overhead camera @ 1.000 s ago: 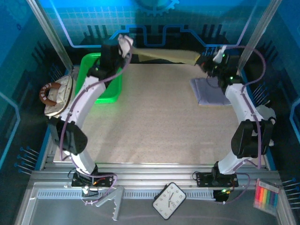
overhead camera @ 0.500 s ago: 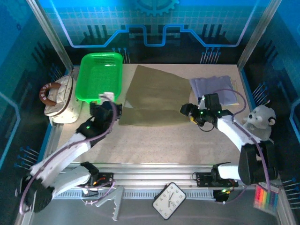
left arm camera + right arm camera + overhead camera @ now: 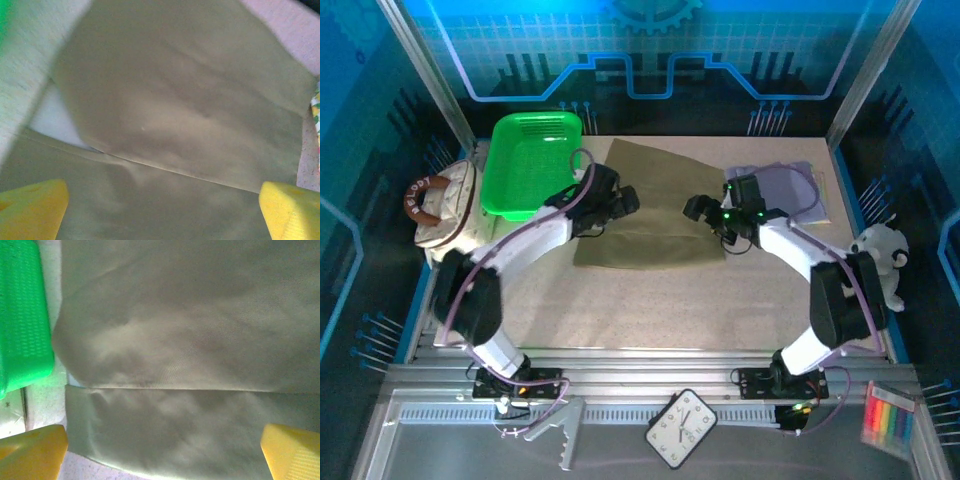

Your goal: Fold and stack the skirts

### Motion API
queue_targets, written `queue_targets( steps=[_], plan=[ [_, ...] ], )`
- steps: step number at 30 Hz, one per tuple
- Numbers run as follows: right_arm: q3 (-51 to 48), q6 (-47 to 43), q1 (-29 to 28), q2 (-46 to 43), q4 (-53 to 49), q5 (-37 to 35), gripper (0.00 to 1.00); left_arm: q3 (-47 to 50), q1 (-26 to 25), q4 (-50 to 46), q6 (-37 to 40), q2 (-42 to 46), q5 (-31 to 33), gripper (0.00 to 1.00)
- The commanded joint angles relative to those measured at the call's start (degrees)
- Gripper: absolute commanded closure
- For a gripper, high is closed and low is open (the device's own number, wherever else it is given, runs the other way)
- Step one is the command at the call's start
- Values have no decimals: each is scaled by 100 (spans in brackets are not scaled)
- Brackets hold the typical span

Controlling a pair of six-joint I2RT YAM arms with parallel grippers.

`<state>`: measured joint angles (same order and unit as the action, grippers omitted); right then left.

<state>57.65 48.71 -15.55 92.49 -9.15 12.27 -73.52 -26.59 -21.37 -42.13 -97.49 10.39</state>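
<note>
Folding khaki skirt (image 3: pixel 655 190) — first fold down | both jaws spread above it | next: regrip edge, fold again

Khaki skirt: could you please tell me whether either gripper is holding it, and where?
Nothing is held: the left gripper and right gripper both hover open above the khaki skirt.

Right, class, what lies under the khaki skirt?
The khaki skirt lies spread on the table, whose speckled top shows bare along the skirt's near edge. What is directly beneath it cannot be seen, because the cloth covers it.
</note>
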Motion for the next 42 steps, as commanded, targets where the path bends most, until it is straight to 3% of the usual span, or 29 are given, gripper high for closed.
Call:
queue_targets(
  steps=[1, 3, 6, 11, 13, 16, 18, 20, 32, 39, 42],
  plan=[
    [273, 332, -104, 548, 261, 56, 0, -147, 277, -166, -775, -849, -1700, 1],
    [395, 370, -106, 896, 156, 182, 0, -173, 321, -173, -882, -1317, -2069, 1],
    [449, 370, -123, 1191, -215, 208, 0, 182, 323, -355, -943, -1431, -2046, 1],
    [145, 195, -78, 1161, -795, 203, 0, 1348, 193, -240, -1330, -603, -2668, 1],
    [83, 77, -38, 1068, -1050, 76, 0, 1430, 106, -460, -1314, -22, -2545, 1],
    [70, -36, 40, 951, -1259, 13, 0, 1172, 170, -936, -991, 596, -1889, 1],
    [151, -105, 42, 955, -1328, 24, 0, 860, 293, -1349, -675, 531, -1124, 1],
    [290, -148, 35, 1037, -1400, 81, 0, 565, 553, -1567, -526, 169, -883, 1],
    [370, -90, 43, 1076, -1355, 116, 0, -547, 734, -1194, -387, -1371, -1314, 1],
    [383, -70, 37, 1124, -1301, 120, 0, -1416, 734, -1232, -204, -1940, -1389, 1],
    [405, -50, 38, 1171, -1276, 158, 0, -1666, 667, -1243, -163, -1731, -1348, 1]
  ],
)
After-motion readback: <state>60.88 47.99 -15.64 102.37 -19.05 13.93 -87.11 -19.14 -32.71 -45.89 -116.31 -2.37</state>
